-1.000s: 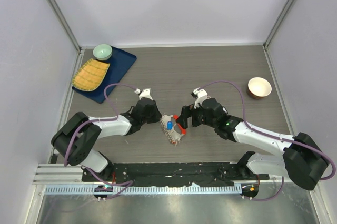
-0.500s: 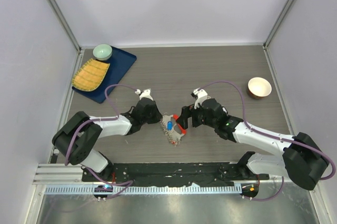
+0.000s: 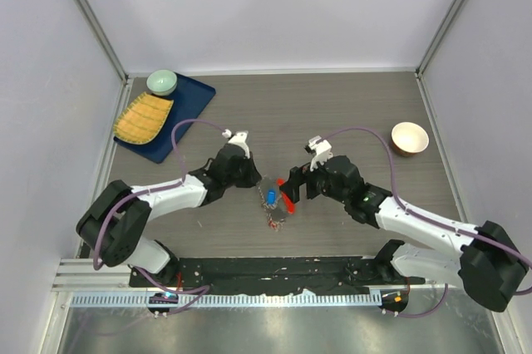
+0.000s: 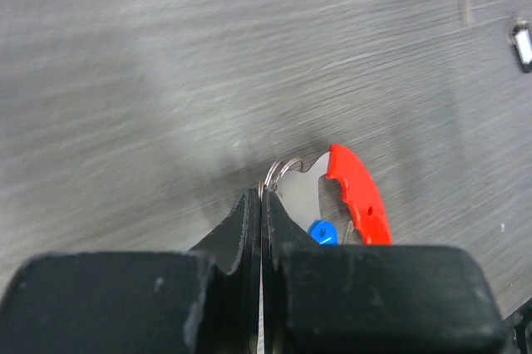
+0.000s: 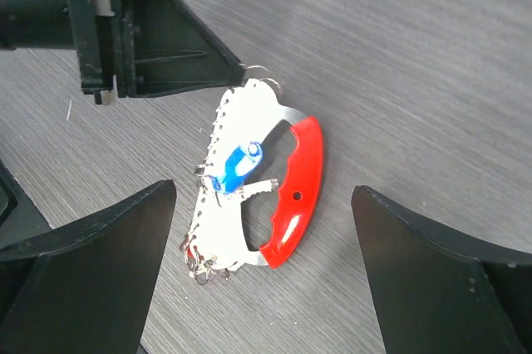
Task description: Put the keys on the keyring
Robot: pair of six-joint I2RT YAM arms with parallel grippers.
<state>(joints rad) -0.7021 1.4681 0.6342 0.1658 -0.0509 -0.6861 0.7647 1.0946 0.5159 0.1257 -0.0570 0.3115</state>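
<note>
The step in hand looks like securing the keyring (image 5: 249, 117) so a key can be threaded on. To do it well, the grip should sit on the small split ring (image 4: 278, 168) at the keyring's end, firm enough that the wire does not slip. The ring's free side should be turned toward the other arm.

The left fingers (image 4: 245, 229) are pressed together, and their tips appear to pinch the edge of that split ring. The keyring hangs from the left fingers, off the bench (image 4: 166, 55), between the two arms, with its red tag (image 5: 299, 179) and blue tag (image 5: 237, 163) in view. The right fingers (image 5: 100, 263) are spread wide on either side of the keyring, holding and touching nothing. The keys cannot be made out with certainty.
</note>
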